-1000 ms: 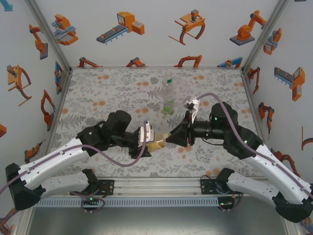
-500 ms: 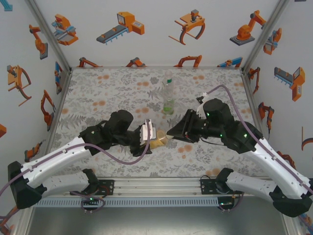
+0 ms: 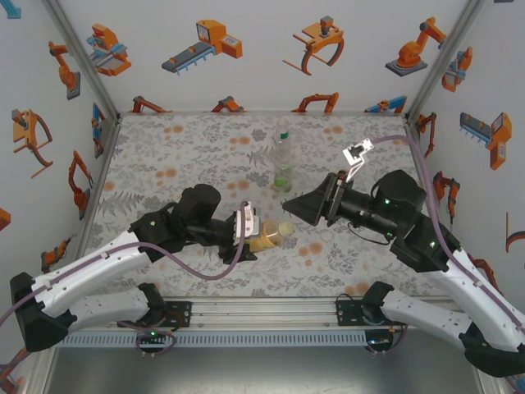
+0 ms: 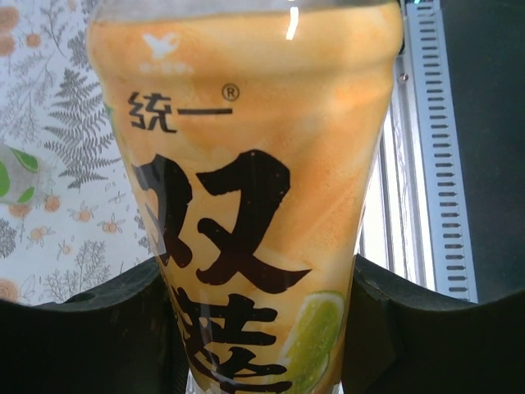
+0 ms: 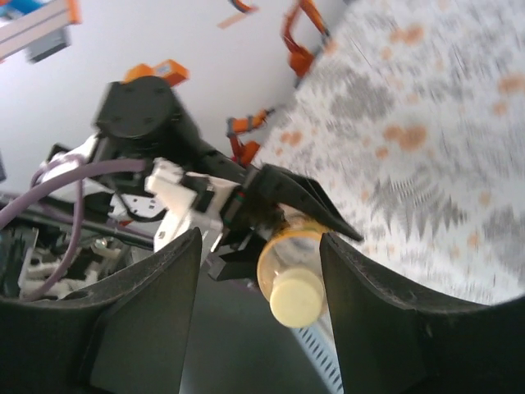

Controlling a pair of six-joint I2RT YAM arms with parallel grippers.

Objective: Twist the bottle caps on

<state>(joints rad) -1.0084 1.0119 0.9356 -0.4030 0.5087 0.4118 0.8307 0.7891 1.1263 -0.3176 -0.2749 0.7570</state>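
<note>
My left gripper [image 3: 250,233] is shut on the amber-yellow bottle [image 3: 267,239], which lies level above the table with its neck pointing right. A pale yellowish cap [image 3: 286,231] sits on that neck. In the left wrist view the bottle's orange label [image 4: 246,189] stands between the two black fingers [image 4: 90,328] of the left gripper [image 4: 262,328]. My right gripper [image 3: 289,204] is open, just up and right of the cap and apart from it. In the right wrist view the cap [image 5: 291,297] and bottle [image 5: 287,246] lie beyond the open right gripper [image 5: 261,240].
A clear bottle [image 3: 283,161] with a green lower part lies on its side at the middle back of the patterned table [image 3: 180,156]. Its green bit shows at the left edge [image 4: 15,176] of the left wrist view. White walls with orange pictures enclose three sides.
The right gripper has let go of the cap end of the amber bottle, opened, and drawn back up and to the right. The left gripper still holds the bottle, shifted slightly.
</note>
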